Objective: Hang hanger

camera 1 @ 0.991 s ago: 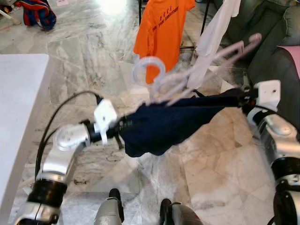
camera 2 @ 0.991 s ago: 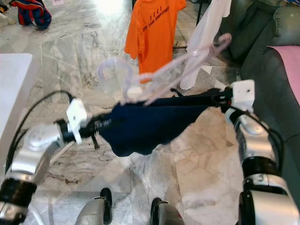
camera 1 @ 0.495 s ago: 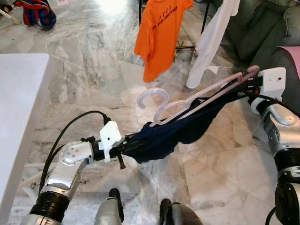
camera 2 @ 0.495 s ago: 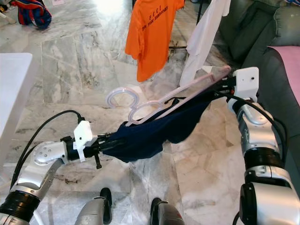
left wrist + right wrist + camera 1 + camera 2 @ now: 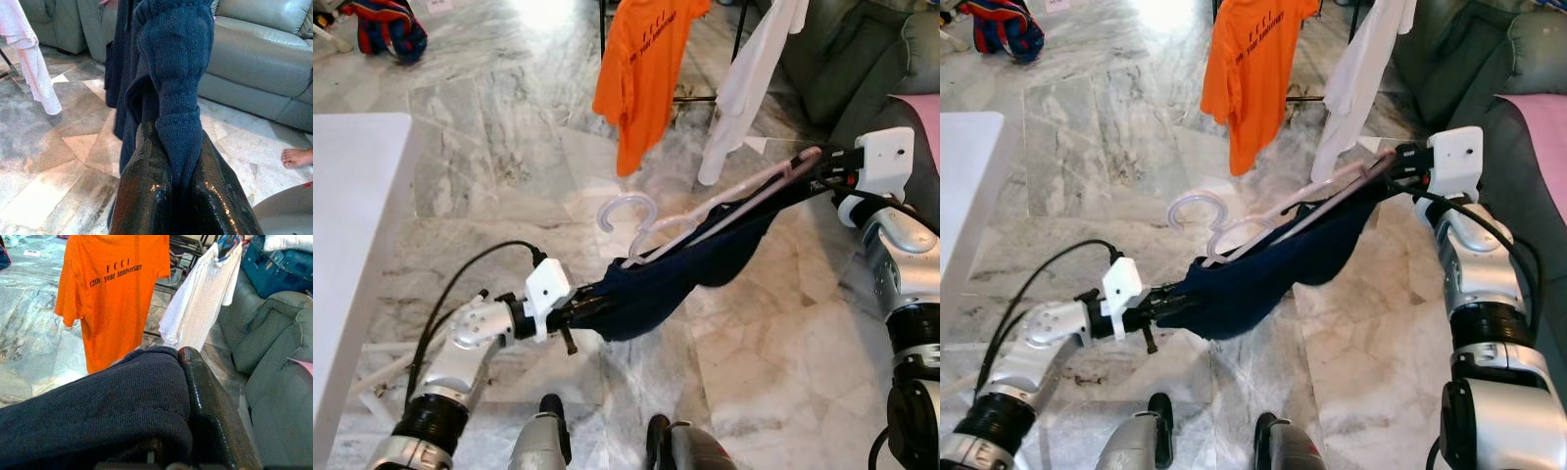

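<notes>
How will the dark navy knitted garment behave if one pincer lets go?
The dark navy knitted garment sags between the left pincer and right pincer, so it is probably floppy. The pale plastic hanger on it may slide off.

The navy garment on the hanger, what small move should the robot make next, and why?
Probably keep both arms about here and work the garment's right side over the hanger's free end. The navy garment sags between the left gripper and right gripper, each pinching one end, and the hanger lies tilted, hook low, its right end still outside the garment.
</notes>
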